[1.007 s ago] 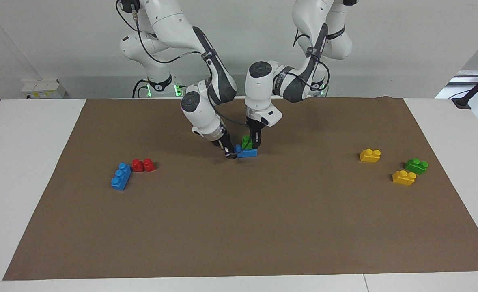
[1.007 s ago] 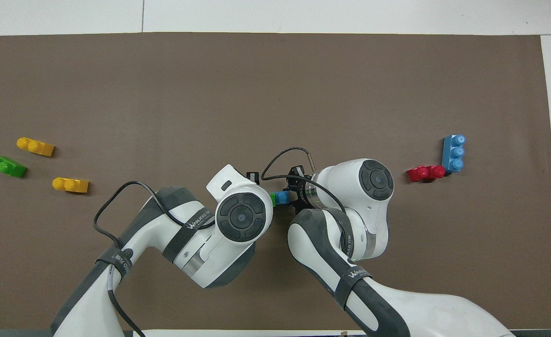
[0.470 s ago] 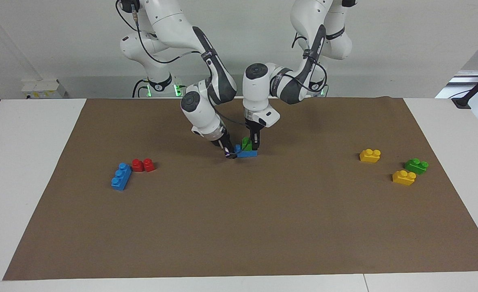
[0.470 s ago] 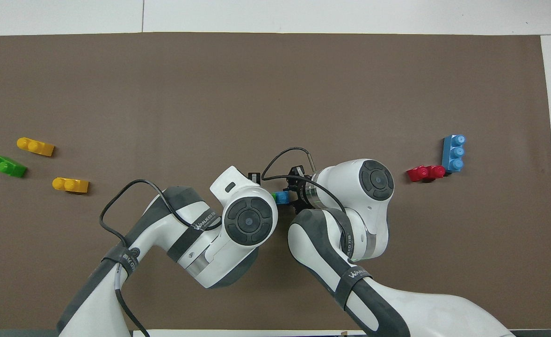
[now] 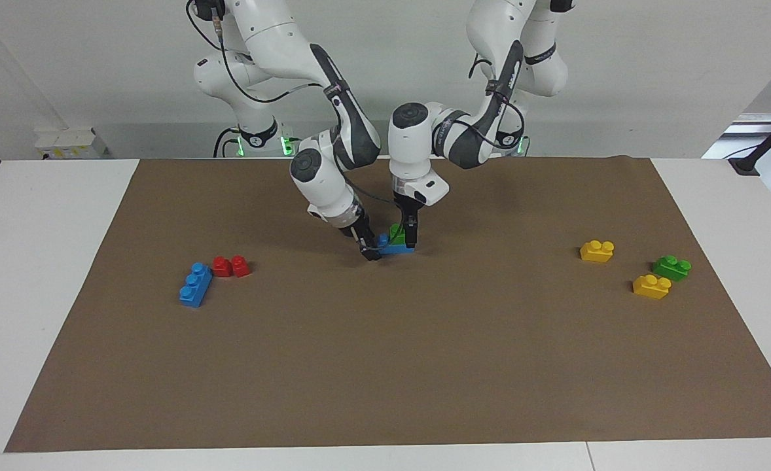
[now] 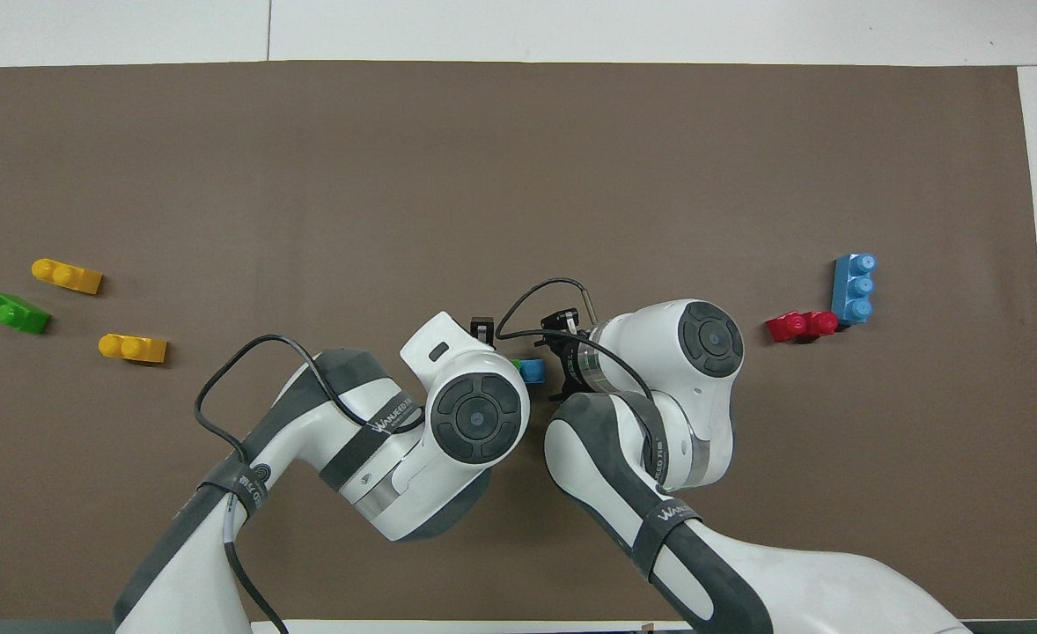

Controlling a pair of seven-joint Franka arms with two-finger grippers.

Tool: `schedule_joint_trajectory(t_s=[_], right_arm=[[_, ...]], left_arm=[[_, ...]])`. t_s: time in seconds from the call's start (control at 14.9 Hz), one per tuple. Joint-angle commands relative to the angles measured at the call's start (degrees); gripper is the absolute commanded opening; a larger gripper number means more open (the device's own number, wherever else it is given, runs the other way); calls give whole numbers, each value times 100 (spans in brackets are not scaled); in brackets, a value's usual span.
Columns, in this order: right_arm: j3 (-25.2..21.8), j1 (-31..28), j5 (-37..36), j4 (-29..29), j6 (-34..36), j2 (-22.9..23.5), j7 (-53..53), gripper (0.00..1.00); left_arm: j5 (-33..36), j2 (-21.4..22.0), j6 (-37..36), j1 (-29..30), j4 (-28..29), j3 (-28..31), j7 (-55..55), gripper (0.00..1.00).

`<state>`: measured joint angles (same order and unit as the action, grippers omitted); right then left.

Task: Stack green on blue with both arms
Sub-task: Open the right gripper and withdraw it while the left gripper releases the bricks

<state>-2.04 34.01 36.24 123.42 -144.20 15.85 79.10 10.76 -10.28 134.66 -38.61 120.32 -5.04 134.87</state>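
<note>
Green brick [image 5: 397,231] sits on blue brick [image 5: 398,247], counter centre. Left claw [image 5: 410,237] at its 9 o'clock, right claw [image 5: 368,250] at 3; can't tell either's grip. Light, rigid, slick plastic; pinch flat sides.

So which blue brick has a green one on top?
The blue brick in the middle of the mat, between the two grippers, carries a green brick. The other blue brick, beside the red brick, has bare studs.
</note>
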Motion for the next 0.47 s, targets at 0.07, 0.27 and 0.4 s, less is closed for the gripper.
schedule_joint_trajectory(t_s=[0.07, 0.27, 0.4], right_arm=[[2, -349, 147, 25, 189, -73, -394, 94], [-15, -955, 112, -81, 882, -283, -885, 94], [-33, -1369, -2, -203, 1418, -450, -1324, 94]], left_arm=[[119, 105, -177, -68, -44, 64, 48, 100], [119, 167, -203, -42, -35, 64, 31, 100], [119, 316, -361, 98, -44, 64, -144, 100]])
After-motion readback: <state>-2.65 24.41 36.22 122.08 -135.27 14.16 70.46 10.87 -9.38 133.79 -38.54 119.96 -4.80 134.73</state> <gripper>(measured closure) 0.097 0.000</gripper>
